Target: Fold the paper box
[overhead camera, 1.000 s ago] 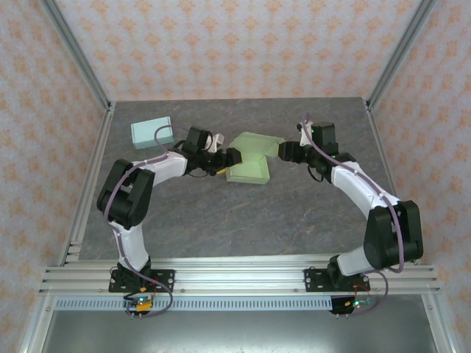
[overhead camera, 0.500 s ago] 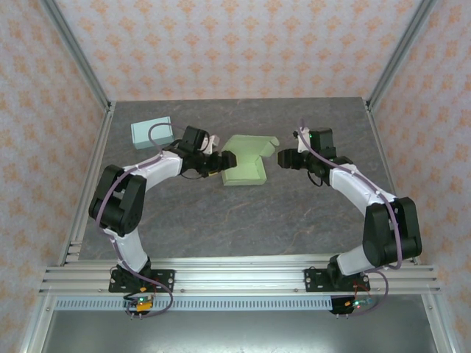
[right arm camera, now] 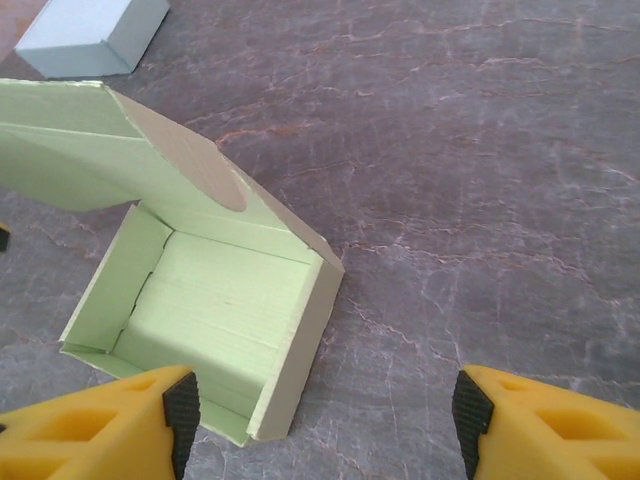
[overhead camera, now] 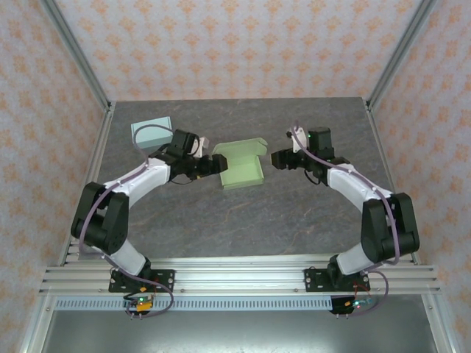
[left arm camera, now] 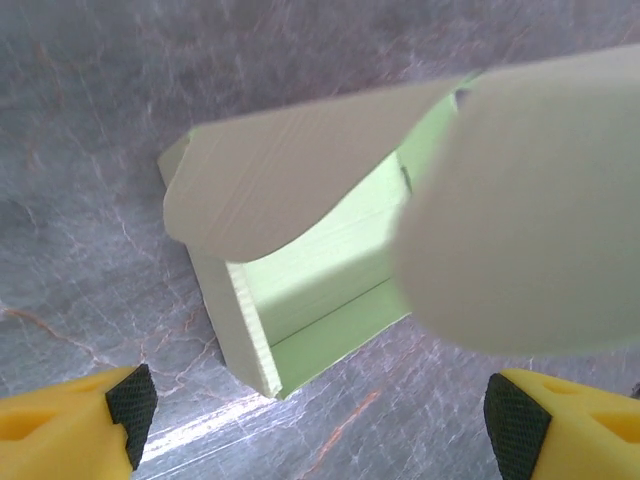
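The light green paper box (overhead camera: 242, 171) lies on the grey table between both arms, its tray open upward and its lid flap (overhead camera: 239, 148) raised at the far side. My left gripper (overhead camera: 218, 163) is open just left of the box; its wrist view looks into the tray (left arm camera: 300, 290) under the lid flaps. My right gripper (overhead camera: 274, 159) is open just right of the box, apart from it; the tray (right arm camera: 215, 320) and slanting lid (right arm camera: 120, 150) fill the left of its wrist view. Nothing sits between either pair of fingers.
A small pale blue box (overhead camera: 151, 132) rests at the back left of the table, also visible as a pale blue box (right arm camera: 90, 35) in the right wrist view. Metal frame posts and patterned walls bound the table on three sides.
The box has slid left and toward me, and its shape went from a spread L-shape to a compact tray with raised lid. Both grippers followed leftward.
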Controlling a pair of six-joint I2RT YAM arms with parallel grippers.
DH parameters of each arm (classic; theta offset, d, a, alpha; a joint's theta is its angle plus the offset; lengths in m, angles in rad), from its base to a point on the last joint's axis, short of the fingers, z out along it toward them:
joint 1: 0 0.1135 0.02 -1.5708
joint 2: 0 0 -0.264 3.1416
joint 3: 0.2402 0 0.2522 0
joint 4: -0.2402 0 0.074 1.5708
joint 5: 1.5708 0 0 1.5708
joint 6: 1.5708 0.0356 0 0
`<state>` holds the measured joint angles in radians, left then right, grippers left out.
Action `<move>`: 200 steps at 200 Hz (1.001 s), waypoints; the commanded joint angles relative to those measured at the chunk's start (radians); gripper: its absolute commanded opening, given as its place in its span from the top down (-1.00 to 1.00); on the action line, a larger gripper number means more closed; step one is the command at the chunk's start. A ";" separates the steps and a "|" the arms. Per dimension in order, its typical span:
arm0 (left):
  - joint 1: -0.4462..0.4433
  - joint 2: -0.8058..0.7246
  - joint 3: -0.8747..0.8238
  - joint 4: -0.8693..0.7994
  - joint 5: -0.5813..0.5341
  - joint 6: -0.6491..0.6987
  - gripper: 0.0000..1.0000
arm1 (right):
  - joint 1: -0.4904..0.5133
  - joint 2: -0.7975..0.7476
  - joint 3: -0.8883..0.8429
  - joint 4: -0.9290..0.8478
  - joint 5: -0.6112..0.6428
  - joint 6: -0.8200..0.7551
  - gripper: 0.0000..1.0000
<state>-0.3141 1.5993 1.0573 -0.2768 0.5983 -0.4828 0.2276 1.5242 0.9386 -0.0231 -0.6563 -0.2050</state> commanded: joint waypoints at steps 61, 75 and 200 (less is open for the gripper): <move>-0.014 0.063 0.181 -0.095 -0.160 0.120 -0.62 | 0.034 0.210 0.216 0.035 -0.146 -0.036 -0.40; -0.015 0.063 0.189 -0.095 -0.184 0.135 -0.55 | 0.043 0.248 0.255 0.014 -0.174 -0.048 -0.36; -0.064 0.163 0.304 -0.188 -0.174 0.097 0.27 | 0.153 0.241 0.254 -0.037 -0.010 0.111 0.53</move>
<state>-0.3592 1.7252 1.3113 -0.4236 0.4351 -0.3439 0.3443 1.8217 1.2263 -0.0814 -0.7422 -0.1726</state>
